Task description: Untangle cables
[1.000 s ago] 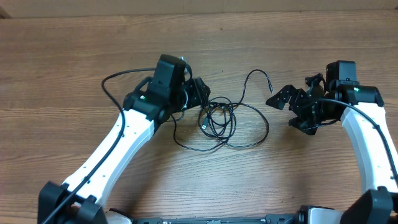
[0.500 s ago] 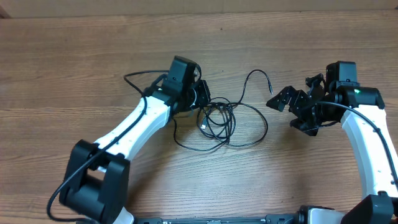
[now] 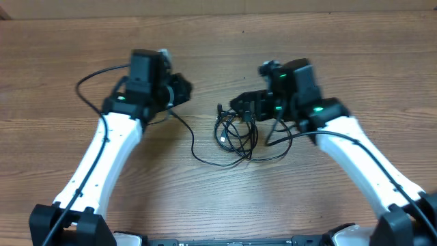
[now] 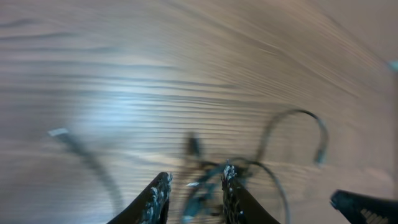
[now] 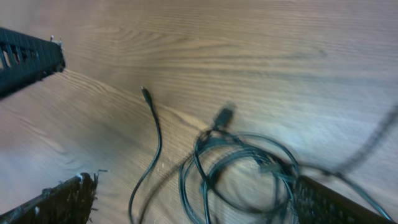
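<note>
The cables are thin, black and limp. Several narrow loops lie stacked into a rough oval knot on the table, a brown wood surface with fine grain and a dull sheen. On my right wrist feed the loops read as nested rings. A small blocky plug pokes out at the knot's upper edge, and one loose strand curves away beside it to a tiny tip.

My left gripper sits well to the upper left of the knot, its ridged dark fingers parted by a modest gap. That feed is smeared, so I cannot tell whether a strand lies between them. My right gripper hangs over the knot's upper edge. Its toothed black fingers are spread wide, one on either side of the loops.

Half a second ago the left gripper was against the knot's left edge, and it has since drawn away. The right gripper stood far to the right of the knot and has swung in over it. It now covers the free end that arched above the knot.
</note>
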